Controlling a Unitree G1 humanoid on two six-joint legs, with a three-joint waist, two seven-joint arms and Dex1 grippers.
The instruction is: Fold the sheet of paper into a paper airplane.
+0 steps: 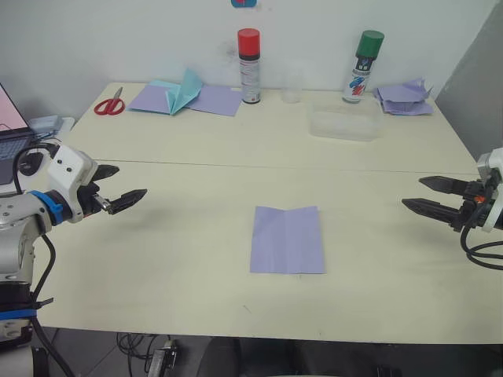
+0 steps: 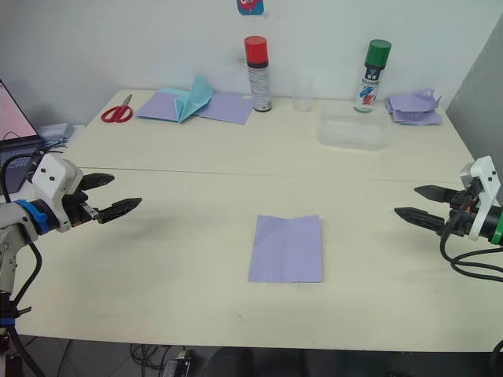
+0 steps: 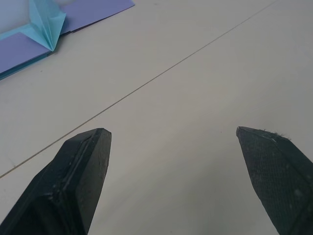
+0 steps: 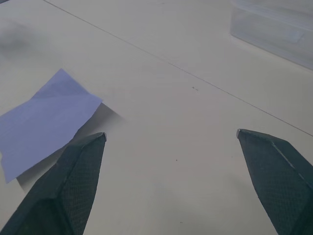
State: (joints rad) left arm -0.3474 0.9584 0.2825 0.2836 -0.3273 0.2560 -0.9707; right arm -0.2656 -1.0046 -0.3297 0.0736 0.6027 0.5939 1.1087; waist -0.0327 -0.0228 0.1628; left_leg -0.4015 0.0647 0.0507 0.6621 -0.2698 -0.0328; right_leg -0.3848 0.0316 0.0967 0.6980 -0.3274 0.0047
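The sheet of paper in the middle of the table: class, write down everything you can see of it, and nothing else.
The sheet of paper is thin, lavender and roughly square, with a straight crease running down its middle from the far edge to the near edge. It lies almost flat on the pale table, near the front edge, unfolded into no airplane shape yet; one corner looks slightly lifted in the right wrist view. Nothing touches it but the table. The left gripper and right gripper are apart from it, either side.

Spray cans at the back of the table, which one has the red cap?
The spray can beside the pale-blue paper shape, on the robot's left, has the red cap. The other can, nearer the clear container, has a green one.
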